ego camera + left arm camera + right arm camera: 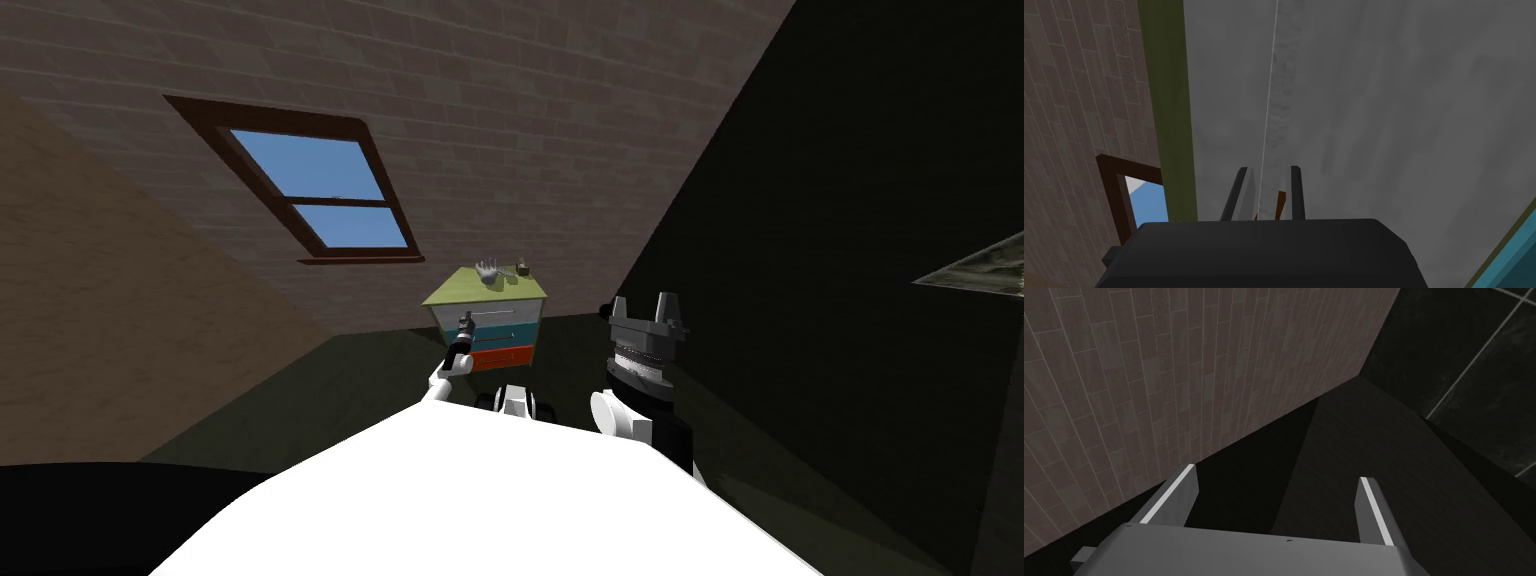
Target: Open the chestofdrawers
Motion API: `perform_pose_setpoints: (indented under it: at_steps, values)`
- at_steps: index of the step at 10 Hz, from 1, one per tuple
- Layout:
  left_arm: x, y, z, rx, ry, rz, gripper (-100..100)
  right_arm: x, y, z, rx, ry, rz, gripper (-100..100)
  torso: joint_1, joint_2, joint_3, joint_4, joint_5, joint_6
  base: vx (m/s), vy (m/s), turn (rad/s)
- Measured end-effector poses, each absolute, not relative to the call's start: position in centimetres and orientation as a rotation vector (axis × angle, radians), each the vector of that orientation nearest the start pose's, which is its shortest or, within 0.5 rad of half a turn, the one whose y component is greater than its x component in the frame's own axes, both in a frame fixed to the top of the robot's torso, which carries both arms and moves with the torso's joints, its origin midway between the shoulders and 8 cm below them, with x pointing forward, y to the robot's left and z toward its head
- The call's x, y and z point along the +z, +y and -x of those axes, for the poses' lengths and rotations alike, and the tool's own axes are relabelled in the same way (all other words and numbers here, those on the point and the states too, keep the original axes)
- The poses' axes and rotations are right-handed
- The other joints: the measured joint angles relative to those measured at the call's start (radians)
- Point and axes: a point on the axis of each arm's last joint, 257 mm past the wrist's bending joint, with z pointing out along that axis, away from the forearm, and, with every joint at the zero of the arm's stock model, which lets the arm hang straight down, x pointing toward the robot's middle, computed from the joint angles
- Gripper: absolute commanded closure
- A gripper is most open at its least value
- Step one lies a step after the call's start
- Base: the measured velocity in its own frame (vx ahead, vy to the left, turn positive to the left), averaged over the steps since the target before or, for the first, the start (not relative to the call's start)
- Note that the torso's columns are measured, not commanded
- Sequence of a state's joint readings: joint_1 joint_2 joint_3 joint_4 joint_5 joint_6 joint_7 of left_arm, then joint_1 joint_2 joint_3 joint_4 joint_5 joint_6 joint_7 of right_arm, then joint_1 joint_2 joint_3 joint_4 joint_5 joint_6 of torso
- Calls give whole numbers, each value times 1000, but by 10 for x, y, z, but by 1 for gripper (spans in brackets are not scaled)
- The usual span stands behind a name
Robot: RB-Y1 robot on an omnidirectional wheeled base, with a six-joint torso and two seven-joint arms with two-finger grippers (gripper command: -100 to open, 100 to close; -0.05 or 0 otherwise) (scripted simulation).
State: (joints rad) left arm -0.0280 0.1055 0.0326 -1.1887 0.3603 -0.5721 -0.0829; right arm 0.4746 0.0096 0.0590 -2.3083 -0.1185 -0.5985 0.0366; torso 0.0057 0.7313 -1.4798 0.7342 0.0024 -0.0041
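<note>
Pinching the drawer handle (pixel 1275 100), left gripper (pixel 1269 172) sits below ornaments (pixel 487 271).

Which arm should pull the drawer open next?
Left. The left gripper is shut on the handle of the grey top drawer; the right gripper hangs open, away from the chest of drawers.
</note>
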Motion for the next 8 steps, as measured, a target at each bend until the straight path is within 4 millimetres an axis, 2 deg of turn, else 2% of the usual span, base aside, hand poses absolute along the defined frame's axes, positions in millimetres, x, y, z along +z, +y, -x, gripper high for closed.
perform_pose_setpoints:
  at_steps: [2,3,4,7,8]
  values:
    - [-257,295,-509,-1317,887,1199,100,61,-272,-321,1436,430,-616,0,2,3,2,-2,2,0,117,-42,328]
    - [-257,285,-504,-1335,902,1195,100,61,-272,-322,1437,430,-616,0,2,3,2,-1,2,2,52,-17,14]
    - [-255,285,-498,-1338,906,1189,100,61,-272,-322,1437,430,-616,0,1,5,3,-1,2,4,88,-32,318]
    - [-254,246,-480,-1402,955,1185,100,61,-272,-322,1436,430,-616,0,-6,1,1,0,-1,4,115,-56,294]
    - [-253,240,-472,-1415,967,1180,100,61,-272,-322,1437,430,-616,0,-6,2,1,0,-1,7,158,-32,392]
